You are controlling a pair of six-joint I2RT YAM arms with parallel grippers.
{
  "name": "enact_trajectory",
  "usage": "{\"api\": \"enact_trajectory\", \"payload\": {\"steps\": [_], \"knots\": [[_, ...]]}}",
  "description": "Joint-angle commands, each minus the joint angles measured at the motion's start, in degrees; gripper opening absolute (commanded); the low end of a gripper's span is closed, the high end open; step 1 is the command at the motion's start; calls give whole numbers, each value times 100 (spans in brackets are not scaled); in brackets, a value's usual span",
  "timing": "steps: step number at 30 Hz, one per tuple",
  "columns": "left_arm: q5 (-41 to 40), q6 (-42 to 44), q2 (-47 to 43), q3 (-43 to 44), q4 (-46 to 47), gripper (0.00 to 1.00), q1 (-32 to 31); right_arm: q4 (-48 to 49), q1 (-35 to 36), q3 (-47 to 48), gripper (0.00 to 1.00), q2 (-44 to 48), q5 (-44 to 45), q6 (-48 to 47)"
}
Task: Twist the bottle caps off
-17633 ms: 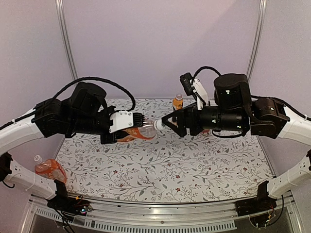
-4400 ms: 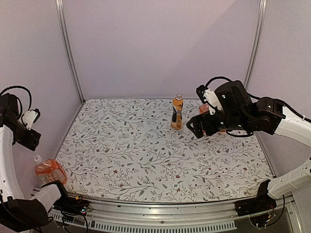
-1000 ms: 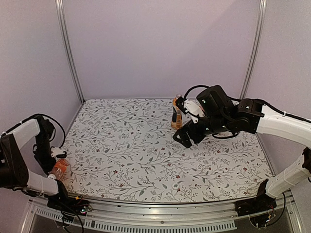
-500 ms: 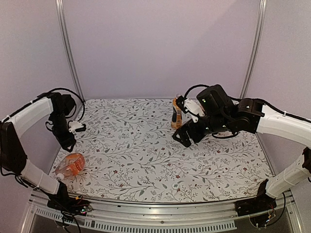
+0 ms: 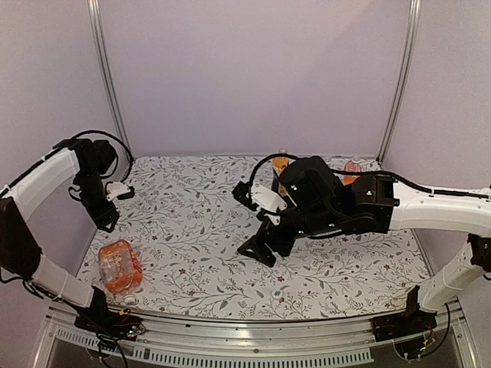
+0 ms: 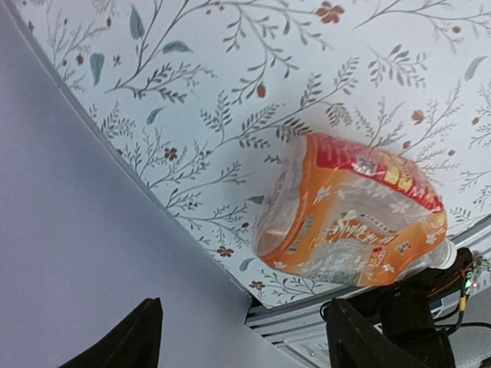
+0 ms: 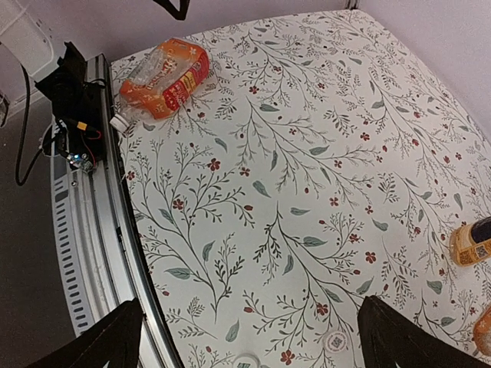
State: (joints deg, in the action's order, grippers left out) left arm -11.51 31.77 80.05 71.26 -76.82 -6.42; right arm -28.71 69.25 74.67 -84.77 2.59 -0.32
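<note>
A squat bottle [image 5: 119, 267] with an orange label lies on its side at the table's front left corner. Its white cap [image 5: 130, 299] is screwed on and points at the front edge. The left wrist view shows this bottle [image 6: 353, 211] and cap [image 6: 445, 257] below and apart from my left gripper [image 6: 249, 345], which is open and empty. In the top view my left gripper [image 5: 107, 222] hangs above the table's left edge. My right gripper [image 5: 259, 253] is open over the table's middle, its jaws wide with nothing between them [image 7: 257, 349]. A slim dark-labelled bottle [image 7: 472, 241] stands at the back.
Another orange bottle [image 5: 351, 167] stands at the back right, partly hidden by my right arm. Two small round white things [image 7: 334, 341] lie on the floral table cover under my right gripper. The metal front rail [image 7: 100, 230] and the left wall [image 6: 92, 253] are close by.
The squat bottle shifted on the table, cap turned to the front. My left arm came down and pulled back. My right arm swung left and nearer.
</note>
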Motion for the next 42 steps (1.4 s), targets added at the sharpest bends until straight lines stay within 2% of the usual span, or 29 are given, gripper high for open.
{"api": "enact_trajectory", "payload": {"steps": [1,3,5,10,12,14,16,18,20,22,25,31,36,42], "knots": [[-1110,1037,-99,33,-1320,73,1637,212,36,142,99,-207,-119,-250],[-1516,1366,-111,-16,-1202,71,2367,166,44,80,99,-217,-80,-245],[-1752,1691,-334,-469,-1121,69,2688,176,40,-28,99,-183,-41,-245],[-2185,2136,-1020,-2794,-632,70,2520,294,43,-286,99,-84,96,-264],[-2141,2008,-1042,-3302,-346,70,2323,314,37,-348,99,-63,106,-275],[-1848,1541,-887,-3423,-279,69,1852,329,45,-388,99,-51,94,-282],[-1476,907,-598,-3228,-406,68,983,322,43,-400,99,-72,71,-264],[-1457,308,-253,-2940,-404,67,248,323,45,-410,99,-82,54,-244],[-1609,-94,176,-2621,-374,67,-377,339,41,-431,99,-77,74,-183],[-1399,-429,663,-2209,-450,66,-927,352,48,-471,99,-54,121,-84],[-502,-693,1514,-1358,-603,64,-1698,398,45,-582,99,31,244,-4],[466,-782,2955,118,-611,63,-3000,366,53,-788,99,239,550,618],[1299,-678,3452,1428,-1041,62,-3661,193,47,-835,99,399,999,1005],[2038,-640,2596,1671,-1466,64,-3561,131,82,-999,98,81,1820,2273]]}}
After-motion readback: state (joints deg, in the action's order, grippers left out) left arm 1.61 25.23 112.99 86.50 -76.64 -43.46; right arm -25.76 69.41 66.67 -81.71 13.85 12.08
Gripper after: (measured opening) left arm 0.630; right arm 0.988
